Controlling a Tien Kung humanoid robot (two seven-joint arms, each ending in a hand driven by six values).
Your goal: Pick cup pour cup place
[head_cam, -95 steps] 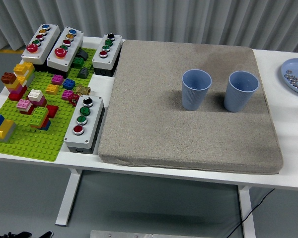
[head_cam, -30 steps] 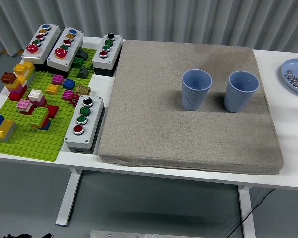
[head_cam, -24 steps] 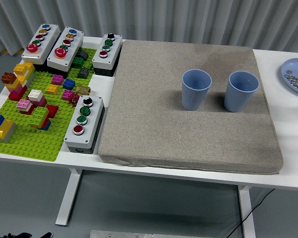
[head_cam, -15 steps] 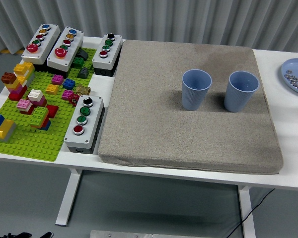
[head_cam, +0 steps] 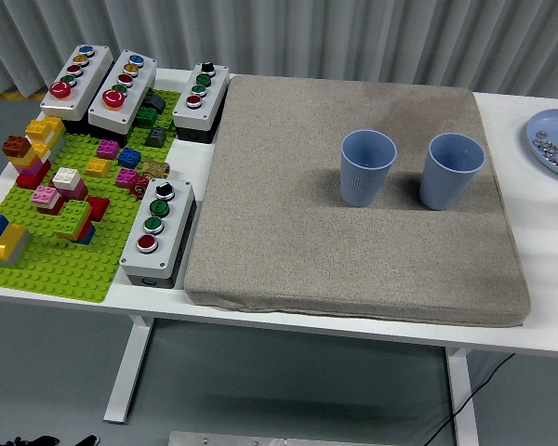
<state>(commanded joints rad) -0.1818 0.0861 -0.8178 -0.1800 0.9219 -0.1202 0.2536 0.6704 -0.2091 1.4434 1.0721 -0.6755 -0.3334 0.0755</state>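
Observation:
Two blue ribbed cups stand upright side by side on a grey-brown mat [head_cam: 353, 269]. The left cup [head_cam: 366, 167] is near the mat's middle. The right cup [head_cam: 451, 171] is a little to its right, apart from it. I cannot see inside either cup well enough to tell its contents. Neither of my hands is in view.
A green brick baseplate [head_cam: 56, 260] with several coloured bricks lies at the left. Several grey button boxes [head_cam: 158, 230] stand on and beside it. A blue plate [head_cam: 551, 139] with small metal parts and an orange thing sits at the right edge.
A dark shape at the right edge beside the blue plate has withdrawn out of view. The cups have not moved.

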